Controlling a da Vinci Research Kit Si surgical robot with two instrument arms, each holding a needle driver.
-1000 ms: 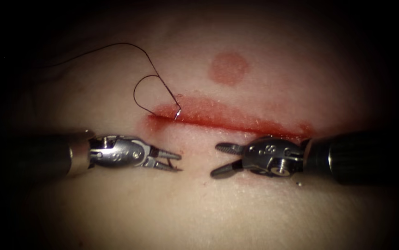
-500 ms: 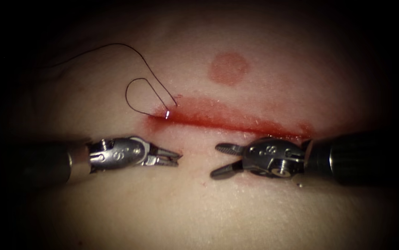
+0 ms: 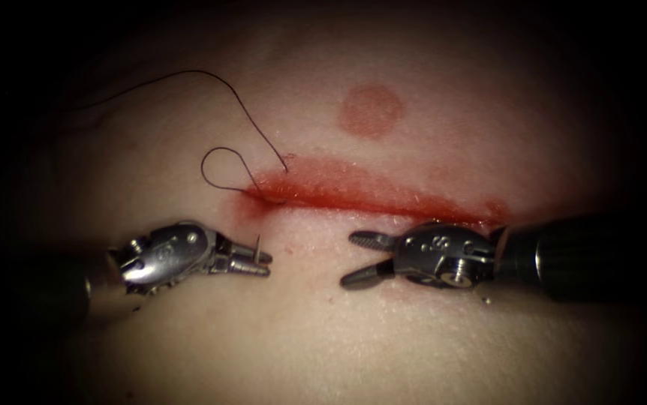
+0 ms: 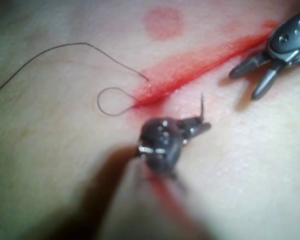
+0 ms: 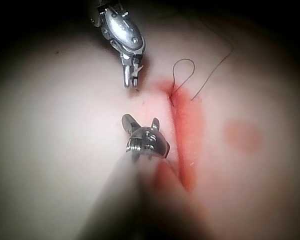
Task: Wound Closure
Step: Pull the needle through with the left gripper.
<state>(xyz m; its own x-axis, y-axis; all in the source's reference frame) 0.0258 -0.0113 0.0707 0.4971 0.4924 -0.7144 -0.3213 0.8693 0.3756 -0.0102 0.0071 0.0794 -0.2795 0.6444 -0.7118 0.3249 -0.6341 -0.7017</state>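
Needle tip pokes upright from tissue, gripped near its point.

Two pincers: the left pincer and the right pincer. One needle. One thread, forming one loop. One cut in one tissue. One round red mark.

Tools: shiny metal (serrated jaws). Tissue: pale, finely pebbled, wet-glossy along cut. Thread: dark, thin.

Most of the needle lies buried in the tissue — just its tip shows; the thread fades into darkness — its far end untraceable.
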